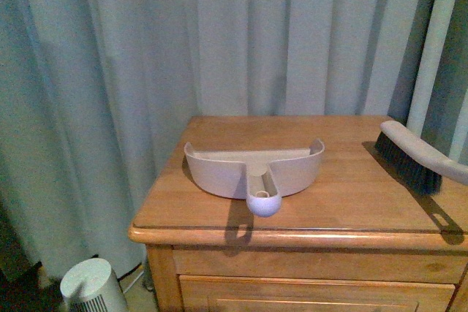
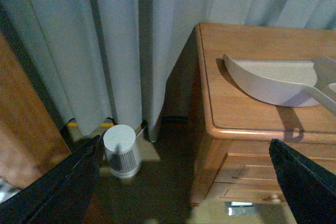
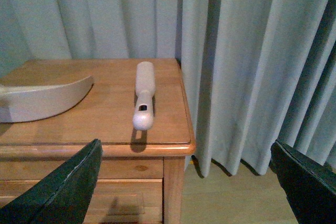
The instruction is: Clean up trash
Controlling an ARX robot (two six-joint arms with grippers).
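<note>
Closest in, the left fingers are spread wide and released, with nothing between them. Only their dark tips show, at the lower corners of the left wrist view. It's the same on the other side: the right fingers are parted and empty, again cut off by the frame.

Out past them is the wooden desk, its drawer fronts only partly in shot. The beige dustpan sits on top, its round-ended handle pointing at the robot and reaching almost to the front edge. Both wrist views clip the dustpan at the frame edge. Its near wall hides part of its floor, and the part that shows is bare. The trash can't be seen in any view, so I cannot tell where it is.

Right of the dustpan and apart from it lies the brush, dark bristles down. Its handle runs out of the front view.

Below and left of the dustpan, a white cylinder with a slotted base stands on the floor beside the desk; it is possibly a small fan. The front view cuts it off.

Left of that, a wooden panel is only half in frame. Behind the dustpan, a pale blue-grey curtain closes off everything.
</note>
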